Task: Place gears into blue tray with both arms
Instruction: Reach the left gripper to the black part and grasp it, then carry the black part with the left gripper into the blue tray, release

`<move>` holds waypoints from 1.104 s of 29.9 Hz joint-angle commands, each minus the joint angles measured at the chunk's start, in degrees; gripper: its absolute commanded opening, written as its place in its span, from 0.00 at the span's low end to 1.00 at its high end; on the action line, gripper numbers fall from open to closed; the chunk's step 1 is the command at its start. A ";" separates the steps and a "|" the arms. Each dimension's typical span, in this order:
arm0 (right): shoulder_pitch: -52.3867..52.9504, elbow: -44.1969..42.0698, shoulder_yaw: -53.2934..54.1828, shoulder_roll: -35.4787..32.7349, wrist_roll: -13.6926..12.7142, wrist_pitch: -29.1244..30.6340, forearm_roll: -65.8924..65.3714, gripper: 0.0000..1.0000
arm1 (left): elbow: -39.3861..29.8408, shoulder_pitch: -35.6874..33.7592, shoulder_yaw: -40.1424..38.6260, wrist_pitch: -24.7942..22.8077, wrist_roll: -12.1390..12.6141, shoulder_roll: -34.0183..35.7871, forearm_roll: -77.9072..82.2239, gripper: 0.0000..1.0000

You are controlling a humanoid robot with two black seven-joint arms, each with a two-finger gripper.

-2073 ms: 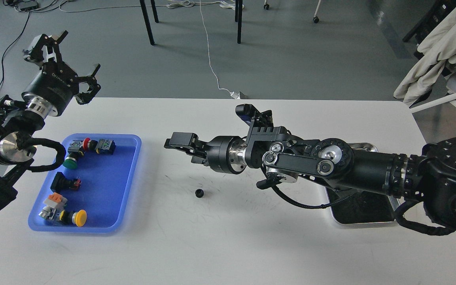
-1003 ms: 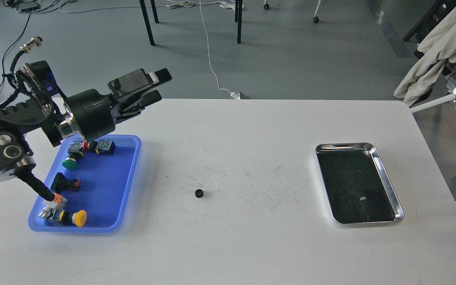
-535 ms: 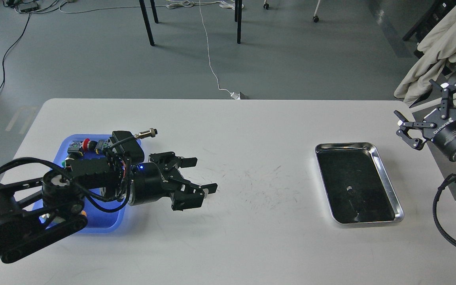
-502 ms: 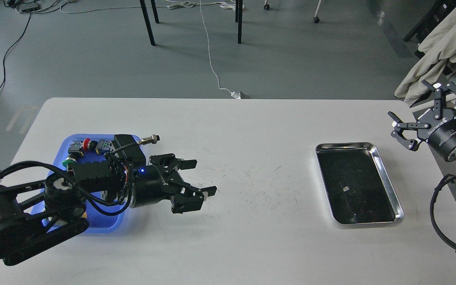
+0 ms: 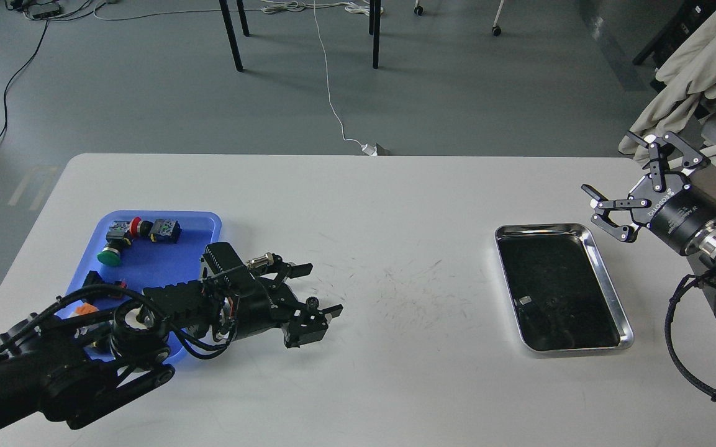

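A tiny black gear (image 5: 312, 303) lies on the white table, right of the blue tray (image 5: 168, 261). My left gripper (image 5: 317, 290) reaches in low from the bottom left and is open, one finger (image 5: 299, 269) behind the gear and the other (image 5: 331, 309) in front of it. The gear sits in the gap, close to the near finger; I cannot tell if they touch. My right gripper (image 5: 609, 164) hovers open and empty above the table's right edge, beyond the far right corner of the steel tray. My left arm covers the blue tray's near right part.
The blue tray holds push-button switches, among them a green-capped one (image 5: 109, 254) and a red-capped one (image 5: 137, 226). A shiny steel tray (image 5: 607, 282) with a dark inside stands at the right. A chair draped in cloth (image 5: 693, 62) stands off the table's right corner.
My left gripper has sunk lower and shifted well to the right, so the gear now shows between its fingers. My right gripper has moved right and up, from mid-table to beyond the steel tray.
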 commanded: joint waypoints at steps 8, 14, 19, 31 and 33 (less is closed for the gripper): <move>-0.12 -0.01 1.07 0.15 0.70 -0.01 0.19 0.99 | 3.62 3.30 -0.65 2.13 0.00 -1.10 -0.01 0.84; -0.47 -0.01 2.92 0.15 0.70 -0.01 0.19 0.99 | 5.82 3.65 -0.65 2.75 0.00 -2.24 -0.01 0.73; -0.47 -0.10 3.10 0.06 0.70 -0.01 0.19 0.99 | 6.17 3.65 -0.39 2.75 0.00 -2.33 -0.01 0.61; -0.65 -0.28 3.89 -0.64 0.70 -0.01 0.10 0.99 | 6.61 4.44 -0.74 2.75 -0.18 -1.02 -0.01 0.09; -0.65 -0.28 4.06 -0.64 0.70 -0.01 0.19 0.99 | 6.26 4.35 -1.18 2.83 -0.27 0.21 -0.01 0.08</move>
